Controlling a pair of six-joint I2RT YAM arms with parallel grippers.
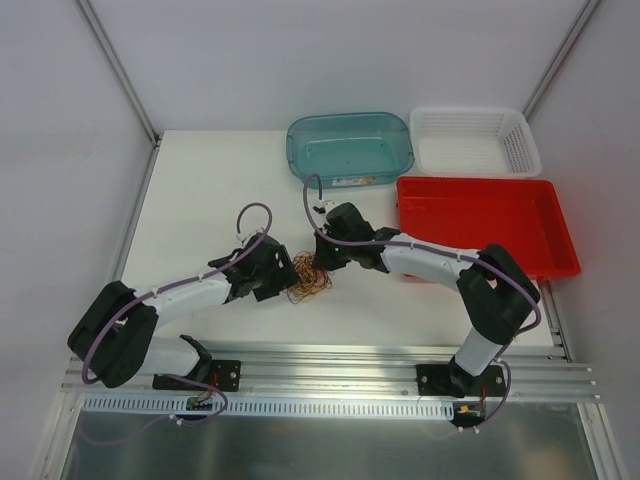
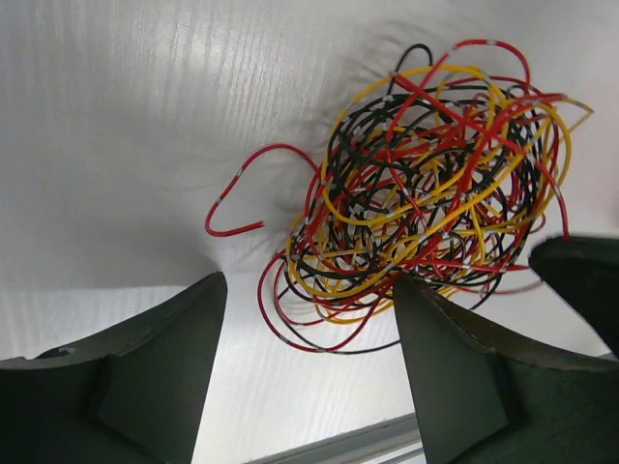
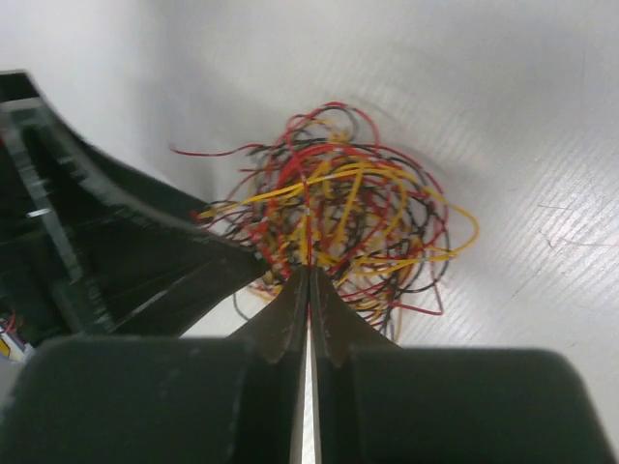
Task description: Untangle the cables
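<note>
Overhead view: the cables (image 1: pixel 308 281) lie as one small knot at the centre of the white table (image 1: pixel 200 190), between the two arms. The left gripper (image 1: pixel 279 276) is against the knot's left side and the right gripper (image 1: pixel 322 262) is at its upper right. The tub (image 1: pixel 350 148), basket (image 1: pixel 472 140) and tray (image 1: pixel 485 225) sit upper right, close together. Left wrist view: jaws wide and gripping nothing, with only the knot's lower fringe reaching between them. The bulk is upper right of frame, and one red loop pokes out to the left. Right wrist view: jaws pressed flat together at lower centre, tips at the knot's near edge. A strand or two look nipped in the seam. Judgement: the left should clamp the bulk as an anchor before any pull. The right should then draw its strand away slowly. If the whole knot drags along, let go and pick a freer loop.
</note>
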